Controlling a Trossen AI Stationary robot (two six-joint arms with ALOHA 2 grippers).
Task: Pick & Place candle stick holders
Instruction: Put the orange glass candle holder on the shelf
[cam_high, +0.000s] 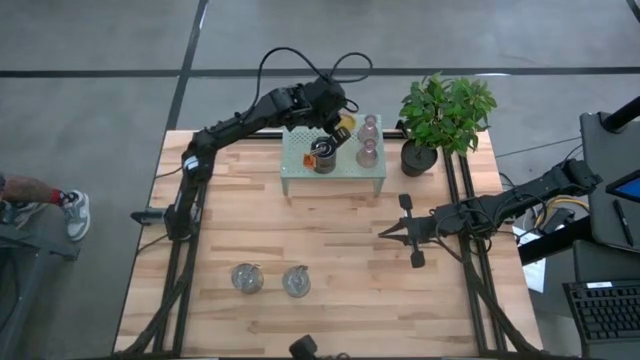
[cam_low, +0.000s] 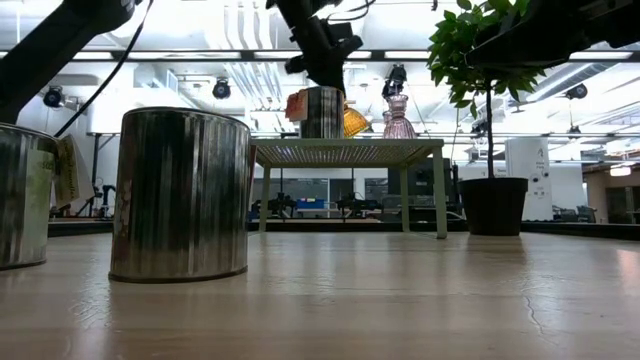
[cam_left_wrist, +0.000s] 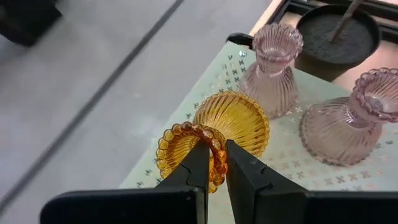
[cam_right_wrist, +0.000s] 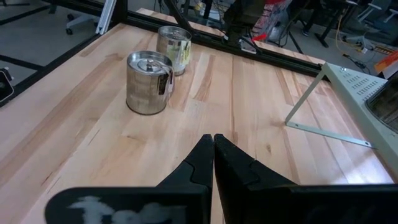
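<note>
A pale green mesh shelf (cam_high: 300, 175) stands at the far middle of the table. On it rest a silvery jar with an orange tag (cam_high: 323, 157) and two pale pink candle stick holders (cam_high: 368, 127) (cam_high: 366, 152), upright on their bases. My left gripper (cam_left_wrist: 217, 167) is over the shelf's far part, shut on an amber holder (cam_left_wrist: 233, 121). Two more silvery jars (cam_high: 247, 277) (cam_high: 296, 281) stand on the table near its front edge. My right gripper (cam_high: 384, 233) hangs shut and holding nothing over the table's right middle. My left gripper pinches the amber holder's beaded top rim (cam_left_wrist: 216, 155), one finger (cam_left_wrist: 198, 169) inside the mouth and one outside along the neck. The fingers slant down from the shelf's left far side. The holder is tipped far over, base away from me; whether it touches the shelf does not show.
A potted green plant (cam_high: 445, 115) stands just right of the shelf at the far right. Black rails run along the table's left and right sides. Bare wood lies between the shelf and the two front jars (cam_right_wrist: 148, 81).
</note>
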